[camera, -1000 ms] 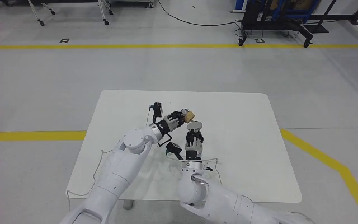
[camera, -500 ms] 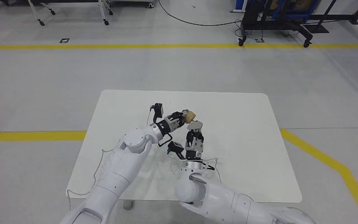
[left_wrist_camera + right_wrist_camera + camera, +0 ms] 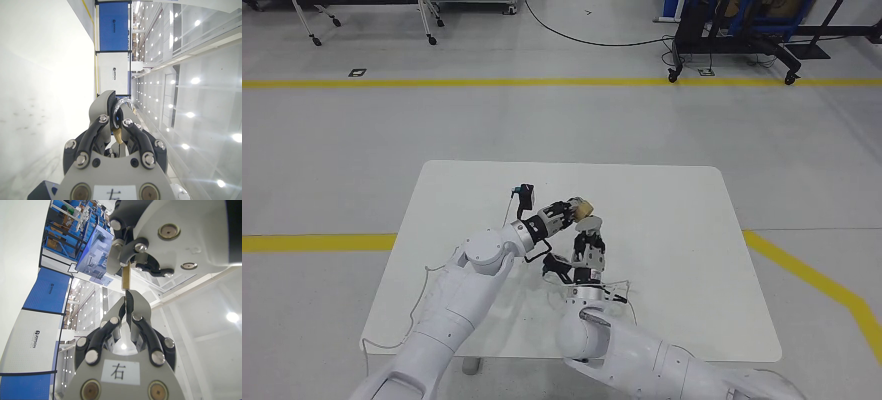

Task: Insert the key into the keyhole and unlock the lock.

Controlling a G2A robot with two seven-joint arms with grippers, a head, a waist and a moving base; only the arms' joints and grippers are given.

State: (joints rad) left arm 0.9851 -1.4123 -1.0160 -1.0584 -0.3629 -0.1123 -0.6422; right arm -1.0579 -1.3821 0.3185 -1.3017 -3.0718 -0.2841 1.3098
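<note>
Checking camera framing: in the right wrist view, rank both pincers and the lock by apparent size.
1. Right pincer and left pincer: alike, both cropped at the frame edge, so unranked.
2. Lock: clearly smallest, a slim brass bar between them.

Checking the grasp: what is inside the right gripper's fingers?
A thin metal edge, apparently the key, shows between the pads of the shut right gripper, near the brass lock. Its blade and the keyhole are covered.
</note>
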